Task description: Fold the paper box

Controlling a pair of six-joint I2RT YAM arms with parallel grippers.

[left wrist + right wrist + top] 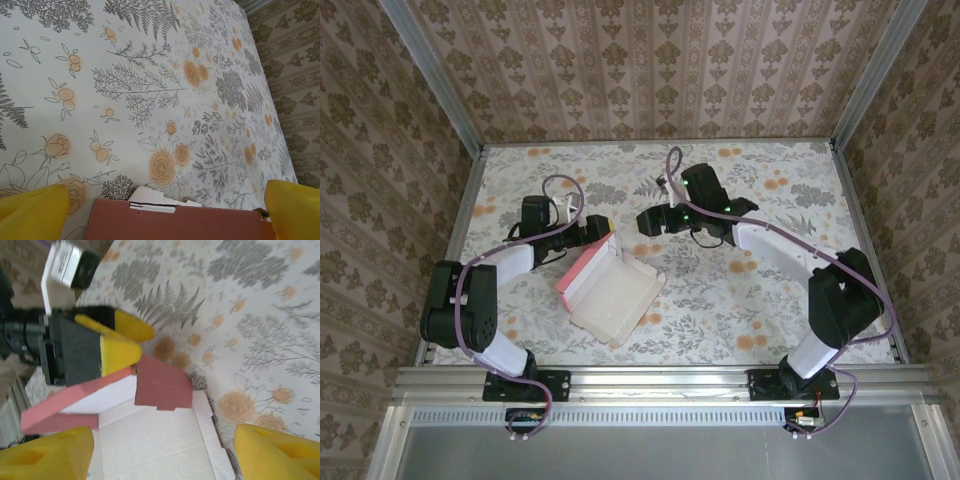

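Left hand (602, 228) wide open astride raised edge of paper box (615, 290); right hand (649, 221) open, empty, apart.

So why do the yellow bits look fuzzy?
Left wrist view: the fingers sit close to the lens, so they blur, while the tablecloth is sharp. Right wrist view: the left claw looks soft too. Top view: even light, no glare.

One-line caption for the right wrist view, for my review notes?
Open right gripper above the paper box; open left gripper straddles its raised pink wall.
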